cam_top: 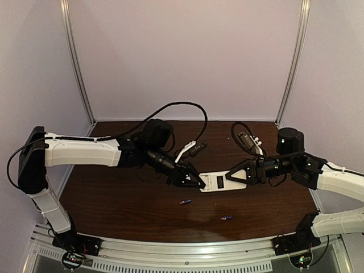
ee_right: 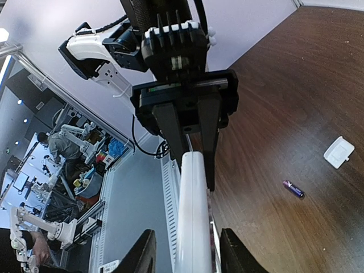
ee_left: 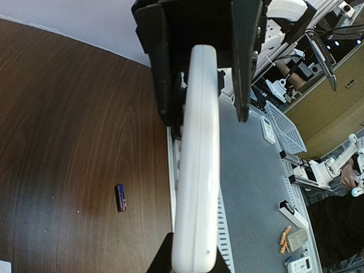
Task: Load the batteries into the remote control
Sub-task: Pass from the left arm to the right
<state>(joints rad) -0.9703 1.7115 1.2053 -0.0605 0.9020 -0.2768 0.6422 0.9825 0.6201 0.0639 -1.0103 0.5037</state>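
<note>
The white remote control [cam_top: 218, 182] hangs well above the table between both arms, dark recess upward. My left gripper [cam_top: 193, 182] is shut on its left end; in the left wrist view the remote [ee_left: 196, 170] runs edge-on between the closed-in fingers of that gripper [ee_left: 190, 259]. My right gripper [cam_top: 232, 176] straddles the other end. Its fingers [ee_right: 142, 253] stand apart from the remote [ee_right: 193, 216], with a gap on each side, so it is open [ee_right: 189, 253]. Two purple-blue batteries lie on the table, one [cam_top: 185, 201] below the left gripper, the other [cam_top: 227, 217] nearer the front edge.
A small thin white cover piece [ee_right: 339, 152] lies on the dark wood, beyond a battery [ee_right: 293, 189]. A battery [ee_left: 120, 197] also shows some way in from the table's front rail [ee_left: 170, 187]. Black cables [cam_top: 244, 139] loop over the back of the table.
</note>
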